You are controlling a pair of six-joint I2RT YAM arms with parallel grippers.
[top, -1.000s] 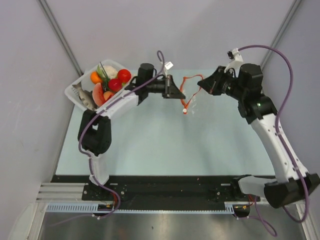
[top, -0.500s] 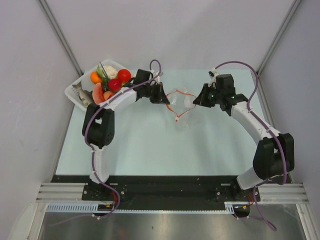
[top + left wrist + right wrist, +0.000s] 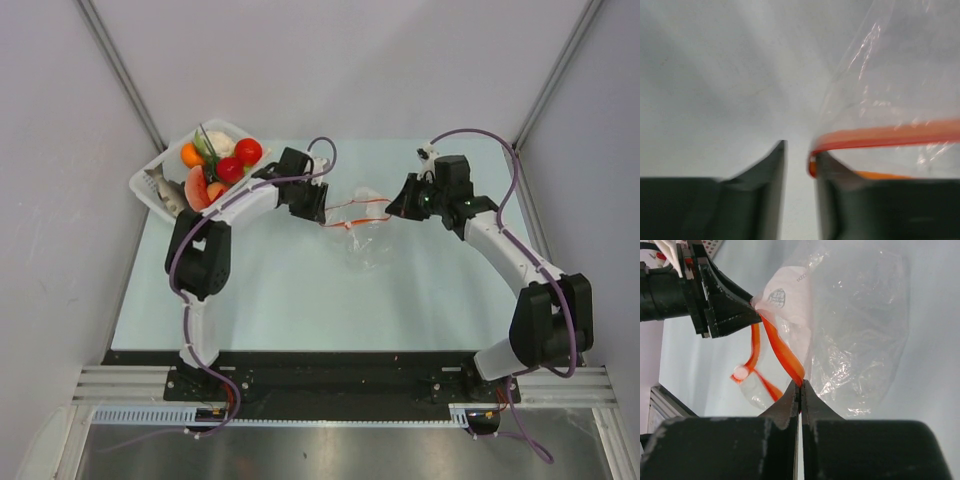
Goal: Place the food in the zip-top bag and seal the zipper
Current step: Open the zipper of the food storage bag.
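The clear zip-top bag [image 3: 366, 245] lies on the pale table between my two arms, its red-orange zipper [image 3: 366, 205] stretched across between them. My right gripper [image 3: 801, 385] is shut on the zipper [image 3: 782, 352], the bag [image 3: 860, 325] spread beyond it. My left gripper [image 3: 799, 155] stands open by a narrow gap; the zipper [image 3: 890, 135] end rests against the inner tip of its right finger. In the top view the left gripper [image 3: 325, 212] is at the strip's left end and the right gripper [image 3: 393, 208] at its right end. The food [image 3: 220, 165] is piled in the basket.
A white slatted basket [image 3: 148, 190] stands at the table's back left corner, just behind my left arm. A white slider tab [image 3: 740, 372] hangs on a loose loop of the zipper. Grey walls close in the back and both sides.
Both grippers have come down and apart, and the zipper now runs nearly straight between them. The left jaws, shut on the strip's end before, have parted.
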